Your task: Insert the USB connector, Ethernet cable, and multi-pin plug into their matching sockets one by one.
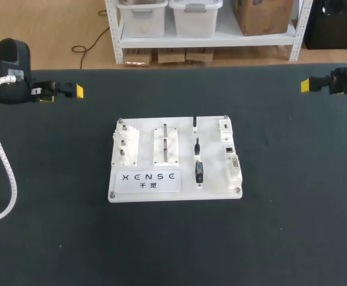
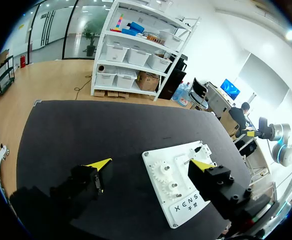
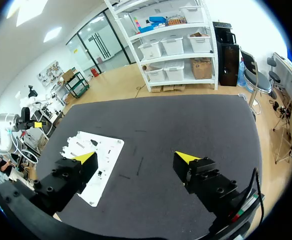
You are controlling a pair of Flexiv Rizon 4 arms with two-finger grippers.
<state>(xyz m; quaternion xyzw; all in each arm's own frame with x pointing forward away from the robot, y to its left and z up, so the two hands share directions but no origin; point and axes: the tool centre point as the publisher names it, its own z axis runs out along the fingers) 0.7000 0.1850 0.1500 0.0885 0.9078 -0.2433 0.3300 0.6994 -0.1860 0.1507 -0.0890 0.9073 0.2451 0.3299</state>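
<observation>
Left gripper (image 2: 151,164) is hanging released and empty at ten o'clock over the tabletop (image 1: 54,238). The right gripper (image 3: 135,157), likewise spread wide, is hovering at two o'clock. A white board (image 1: 173,192) is lying centred, with dark plugs (image 1: 198,171) seemingly resting toward its three o'clock side.

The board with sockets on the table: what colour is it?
The board is white, seen best in the head view.

One label (image 1: 148,180) w/ print sits on my white board (image 1: 212,192), front left part: a row of big dark letters, two small signs under it. Left wrist view shows it too. Right wrist view: too small to read.
</observation>
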